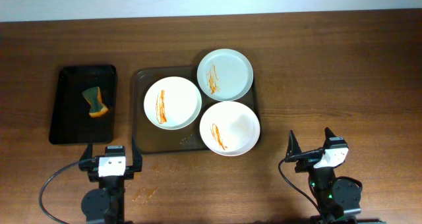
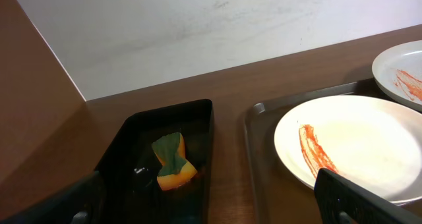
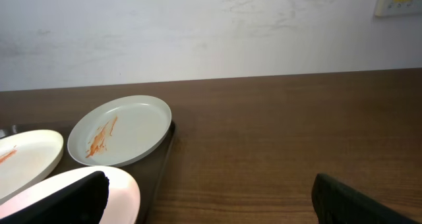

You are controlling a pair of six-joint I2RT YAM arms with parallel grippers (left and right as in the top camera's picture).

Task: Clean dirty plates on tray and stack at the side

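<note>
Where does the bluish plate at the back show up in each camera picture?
Overhead: bluish plate, upper middle, far right corner of the brown tray.
Left wrist: the plate, cut by the right edge.
Right wrist: the plate, left of centre.
Shared landmark: that tray's rim.

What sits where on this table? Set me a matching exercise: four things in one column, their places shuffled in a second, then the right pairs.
Things:
1. sponge
2. bluish plate
3. orange smear
4. small black tray

Places:
a. on the bare table, nearer than both trays
b. inside the small black tray
c. far right corner of the large tray
d. left of the large tray

Pairs: 1-b, 2-c, 3-a, 4-d.
</note>
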